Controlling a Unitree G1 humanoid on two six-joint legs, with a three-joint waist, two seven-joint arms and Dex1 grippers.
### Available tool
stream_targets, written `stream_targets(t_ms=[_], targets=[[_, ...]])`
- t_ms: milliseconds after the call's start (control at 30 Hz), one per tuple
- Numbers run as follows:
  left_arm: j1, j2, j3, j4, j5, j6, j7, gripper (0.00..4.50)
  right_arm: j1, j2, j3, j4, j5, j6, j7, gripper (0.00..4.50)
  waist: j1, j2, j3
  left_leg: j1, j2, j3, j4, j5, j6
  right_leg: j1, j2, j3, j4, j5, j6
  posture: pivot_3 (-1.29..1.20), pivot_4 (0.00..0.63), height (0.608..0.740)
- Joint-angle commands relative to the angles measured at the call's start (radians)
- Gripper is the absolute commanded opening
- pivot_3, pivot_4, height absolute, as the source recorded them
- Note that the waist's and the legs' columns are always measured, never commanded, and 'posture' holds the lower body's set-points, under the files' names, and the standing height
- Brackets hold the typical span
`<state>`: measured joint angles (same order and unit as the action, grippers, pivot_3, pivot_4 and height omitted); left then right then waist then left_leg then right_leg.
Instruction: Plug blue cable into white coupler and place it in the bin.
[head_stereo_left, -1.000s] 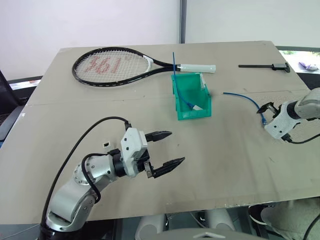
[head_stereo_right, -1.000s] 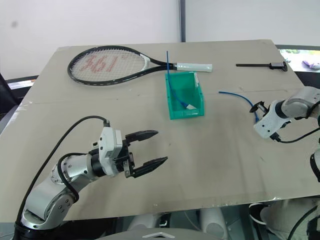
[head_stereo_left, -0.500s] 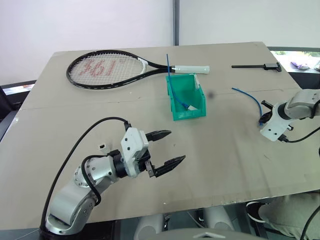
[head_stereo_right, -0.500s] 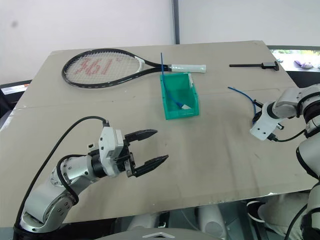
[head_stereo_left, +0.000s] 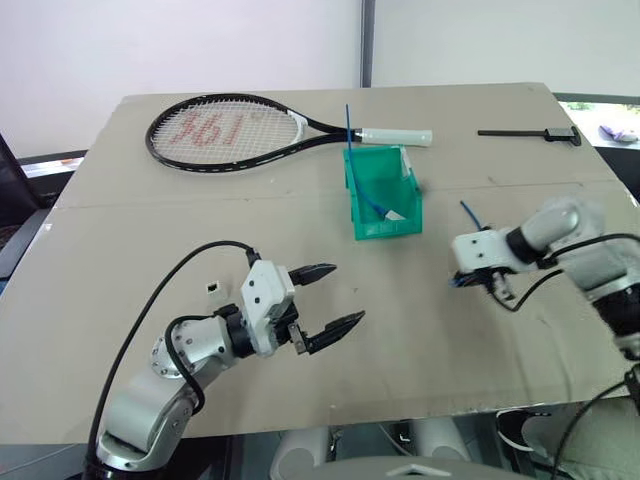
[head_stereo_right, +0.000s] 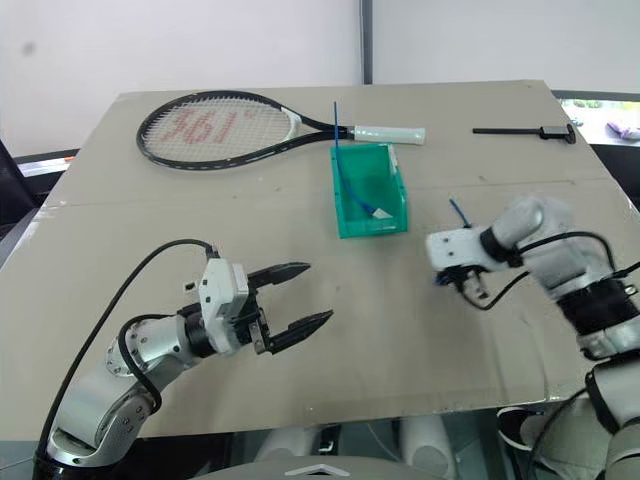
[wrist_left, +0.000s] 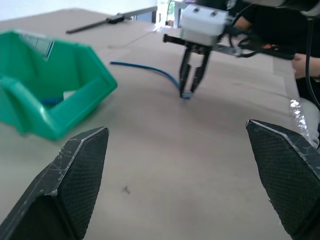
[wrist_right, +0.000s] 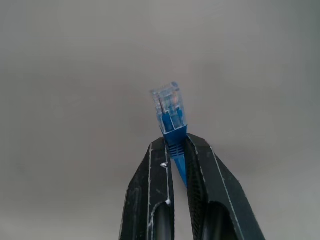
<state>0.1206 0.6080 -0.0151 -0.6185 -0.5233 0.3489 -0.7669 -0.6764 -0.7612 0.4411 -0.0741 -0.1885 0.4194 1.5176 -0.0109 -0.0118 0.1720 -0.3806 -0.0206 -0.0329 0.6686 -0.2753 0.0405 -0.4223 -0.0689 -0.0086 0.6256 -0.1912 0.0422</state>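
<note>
Right wrist view puts me closest to the grip: the right gripper (wrist_right: 179, 155) has its two black fingers pinched together on the blue cable (wrist_right: 174, 134), just behind the clear plug, which sticks out past the fingertips over the bare table (wrist_right: 75, 75). From the head views, that gripper (head_stereo_left: 462, 281) sits to the right of the bin (head_stereo_left: 383, 205), near it but not touching, and a short length of the blue cable rises behind it. The left wrist view shows the same gripper pointing straight down with the plug end at or just above the tabletop, the cable trailing away along the surface toward the bin. The teal bin stands in the middle of the table, and inside it I can see another blue strand and something small and white. Off to the left, the left gripper (head_stereo_left: 328, 296) hangs above the table with its fingers spread wide, holding nothing. The white coupler (head_stereo_left: 212, 288) lies on the table just beyond the left arm. A tennis racket (head_stereo_left: 225, 131) lies along the far side, its handle close to the bin's back edge
</note>
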Motion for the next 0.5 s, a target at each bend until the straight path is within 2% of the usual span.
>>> stream_targets(t_ms=[33, 100, 200, 267, 433, 500], targets=[[0.003, 0.016, 0.040, 0.042, 0.028, -0.062, -0.031, 4.50, -0.030, 0.194, 0.093, -0.100, -0.060, 0.199, -0.147, 0.03, -0.003, -0.001, -0.001, 0.000, 0.000, 0.000, 0.000, 0.000, 0.000, 0.000, 0.000, 0.000, 0.000, 0.000, 0.000, 0.00, 0.150, 0.740], [-0.002, 0.035, 0.061, 0.076, 0.040, -0.085, -0.054, 4.50, -0.042, 0.290, 0.127, -0.073, -0.097, 0.212, -0.240, 0.03, -0.003, -0.001, 0.000, 0.001, 0.000, 0.001, 0.000, 0.001, -0.001, 0.000, 0.006, 0.000, 0.000, 0.000, -0.001, 0.00, 0.150, 0.740], [-0.020, 0.064, 0.093, 0.124, 0.042, -0.109, -0.090, 4.50, -0.046, 0.355, 0.125, -0.012, -0.097, 0.210, -0.317, 1.04, 0.007, -0.001, 0.000, 0.000, -0.001, -0.001, 0.001, 0.002, -0.003, 0.000, 0.006, -0.002, 0.000, 0.001, -0.001, 0.00, 0.150, 0.740], [-0.026, 0.081, 0.100, 0.148, 0.046, -0.125, -0.114, 4.50, -0.041, 0.359, 0.114, -0.002, -0.085, 0.205, -0.341, 1.91, 0.010, -0.002, -0.001, -0.001, -0.003, -0.002, 0.001, 0.002, -0.003, 0.000, 0.005, -0.002, -0.001, 0.001, -0.001, 0.00, 0.150, 0.740], [-0.058, 0.106, 0.093, 0.181, 0.055, -0.114, -0.151, 4.50, 0.008, 0.298, -0.020, -0.148, 0.034, 0.254, -0.333, 4.42, 0.011, -0.002, 0.000, -0.003, -0.004, -0.001, 0.001, 0.003, -0.005, 0.000, 0.003, -0.002, -0.002, 0.001, 0.000, 0.00, 0.150, 0.740], [-0.081, 0.114, 0.086, 0.193, 0.053, -0.091, -0.158, 4.50, 0.041, 0.278, -0.096, -0.218, 0.103, 0.264, -0.339, 4.46, 0.010, -0.002, 0.000, -0.003, -0.004, -0.002, 0.000, 0.003, -0.005, -0.001, 0.004, -0.002, -0.002, 0.001, 0.001, 0.00, 0.150, 0.740]])
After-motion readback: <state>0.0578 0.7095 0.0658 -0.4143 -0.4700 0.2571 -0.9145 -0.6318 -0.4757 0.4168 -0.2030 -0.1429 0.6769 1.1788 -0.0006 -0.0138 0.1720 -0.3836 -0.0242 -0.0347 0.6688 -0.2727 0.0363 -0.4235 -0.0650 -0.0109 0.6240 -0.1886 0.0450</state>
